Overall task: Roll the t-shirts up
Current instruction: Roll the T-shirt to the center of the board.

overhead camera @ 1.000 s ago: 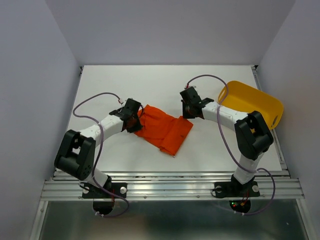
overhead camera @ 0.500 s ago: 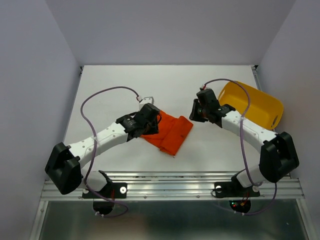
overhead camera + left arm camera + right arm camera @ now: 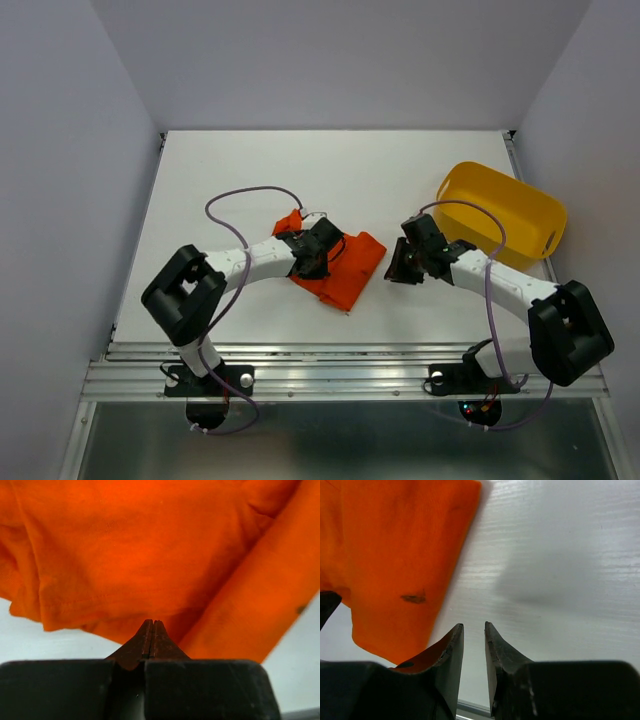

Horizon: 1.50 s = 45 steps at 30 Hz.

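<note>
While t-shirt [image 3: 350, 268] lies bunched mid-desk [image 3: 300, 170], I see open room toward far edge; yellow tub [image 3: 500, 212] at right. Left hand [image 3: 318, 250] pressed together, low over shirt. Right hand [image 3: 399, 270] slightly spread, empty, near shirt's right edge.

White arm links [image 3: 262, 258], black joints [image 3: 183, 293], purple cables [image 3: 250, 189]

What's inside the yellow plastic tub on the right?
The yellow plastic tub shows only its bare inner floor and walls. A purple cable crosses its near-left part, hiding a thin strip.
</note>
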Each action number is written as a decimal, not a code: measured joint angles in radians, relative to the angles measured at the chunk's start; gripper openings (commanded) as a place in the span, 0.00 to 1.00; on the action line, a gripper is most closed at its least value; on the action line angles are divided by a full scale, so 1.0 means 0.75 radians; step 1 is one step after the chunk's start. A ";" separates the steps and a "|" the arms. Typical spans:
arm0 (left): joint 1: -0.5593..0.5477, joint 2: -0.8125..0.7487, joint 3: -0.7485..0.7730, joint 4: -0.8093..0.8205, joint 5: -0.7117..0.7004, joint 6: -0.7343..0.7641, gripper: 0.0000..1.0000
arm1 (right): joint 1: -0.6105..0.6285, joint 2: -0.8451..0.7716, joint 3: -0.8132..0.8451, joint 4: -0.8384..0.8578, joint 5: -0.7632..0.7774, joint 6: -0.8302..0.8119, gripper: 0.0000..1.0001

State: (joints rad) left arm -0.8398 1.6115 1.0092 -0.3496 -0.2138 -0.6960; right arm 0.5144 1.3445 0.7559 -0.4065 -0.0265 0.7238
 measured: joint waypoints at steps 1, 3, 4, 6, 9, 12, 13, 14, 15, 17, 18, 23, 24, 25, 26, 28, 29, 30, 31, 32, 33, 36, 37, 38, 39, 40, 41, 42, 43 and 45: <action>0.001 0.042 0.006 0.008 -0.005 0.001 0.00 | 0.000 -0.007 -0.012 -0.001 -0.006 0.007 0.29; 0.003 0.107 0.008 0.019 -0.006 0.001 0.00 | 0.000 -0.011 -0.028 0.003 -0.016 0.020 0.29; 0.003 0.131 0.008 0.020 -0.005 0.002 0.00 | 0.000 -0.011 -0.033 0.008 -0.021 0.024 0.29; 0.003 0.142 0.012 0.036 0.001 0.009 0.00 | 0.000 -0.007 -0.036 0.023 -0.035 0.035 0.29; -0.006 0.142 0.012 0.042 0.007 0.017 0.00 | 0.005 0.022 -0.036 0.054 -0.047 0.049 0.29; -0.032 0.142 0.012 0.047 0.031 0.025 0.00 | 0.011 0.090 -0.036 0.100 -0.066 0.062 0.28; -0.045 0.142 0.012 0.047 0.039 0.025 0.00 | 0.013 0.112 -0.036 0.113 -0.072 0.070 0.28; -0.059 0.141 0.012 0.047 0.048 0.025 0.00 | 0.018 0.139 -0.036 0.130 -0.081 0.075 0.28; -0.070 0.141 0.012 0.047 0.057 0.024 0.00 | 0.023 0.164 -0.036 0.146 -0.088 0.084 0.28; -0.087 0.138 0.012 0.045 0.071 0.023 0.00 | 0.035 0.208 -0.033 0.179 -0.103 0.100 0.28; -0.096 0.133 0.012 0.041 0.080 0.023 0.00 | 0.040 0.220 -0.027 0.192 -0.110 0.104 0.28; -0.119 0.084 0.012 0.029 0.119 0.020 0.00 | 0.093 0.268 -0.008 0.266 -0.138 0.151 0.28; -0.121 0.082 0.012 0.028 0.122 0.020 0.00 | 0.100 0.272 -0.007 0.277 -0.141 0.160 0.28; -0.123 0.081 0.012 0.025 0.125 0.020 0.00 | 0.103 0.273 -0.007 0.280 -0.141 0.168 0.28; -0.125 0.081 0.012 0.020 0.129 0.020 0.00 | 0.103 0.273 -0.007 0.282 -0.141 0.175 0.28; -0.128 0.078 0.012 0.008 0.131 0.020 0.00 | 0.103 0.272 -0.007 0.280 -0.135 0.189 0.29; -0.129 0.068 0.012 -0.006 0.130 0.020 0.00 | 0.103 0.271 -0.007 0.279 -0.133 0.193 0.29; -0.129 0.058 0.012 -0.016 0.128 0.020 0.00 | 0.103 0.267 -0.007 0.273 -0.118 0.194 0.31; -0.129 0.036 0.013 -0.031 0.124 0.020 0.00 | 0.103 0.251 -0.007 0.259 -0.095 0.196 0.31; -0.129 0.007 0.018 -0.049 0.116 0.020 0.00 | 0.103 0.234 -0.007 0.243 -0.075 0.195 0.33; -0.129 -0.016 0.023 -0.059 0.108 0.021 0.00 | 0.103 0.212 -0.007 0.225 -0.051 0.196 0.34; -0.138 -0.102 0.055 -0.097 0.054 0.022 0.04 | 0.089 0.096 -0.014 0.156 0.032 0.187 0.39; -0.145 -0.123 0.070 -0.107 0.038 0.022 0.05 | 0.078 0.050 -0.024 0.145 0.045 0.185 0.41; -0.154 -0.134 0.084 -0.120 0.017 0.023 0.07 | 0.061 0.013 -0.035 0.133 0.058 0.182 0.42; -0.172 -0.142 0.108 -0.138 -0.013 0.023 0.09 | 0.027 -0.052 -0.058 0.116 0.079 0.180 0.48; -0.186 -0.142 0.124 -0.145 -0.028 0.023 0.09 | 0.007 -0.090 -0.075 0.104 0.087 0.176 0.51; -0.217 -0.139 0.148 -0.163 -0.065 0.023 0.11 | -0.032 -0.153 -0.106 0.082 0.106 0.170 0.55; -0.243 -0.135 0.164 -0.178 -0.101 0.022 0.12 | -0.055 -0.188 -0.125 0.065 0.113 0.166 0.59; -0.275 -0.133 0.179 -0.193 -0.138 0.018 0.13 | -0.083 -0.231 -0.146 0.033 0.123 0.158 0.61; -0.347 -0.117 0.214 -0.223 -0.203 0.014 0.17 | -0.127 -0.295 -0.178 -0.019 0.137 0.152 0.69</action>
State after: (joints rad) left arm -1.1000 1.5238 1.1698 -0.5167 -0.3664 -0.6857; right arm 0.4191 1.1233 0.6228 -0.4210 0.0761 0.8375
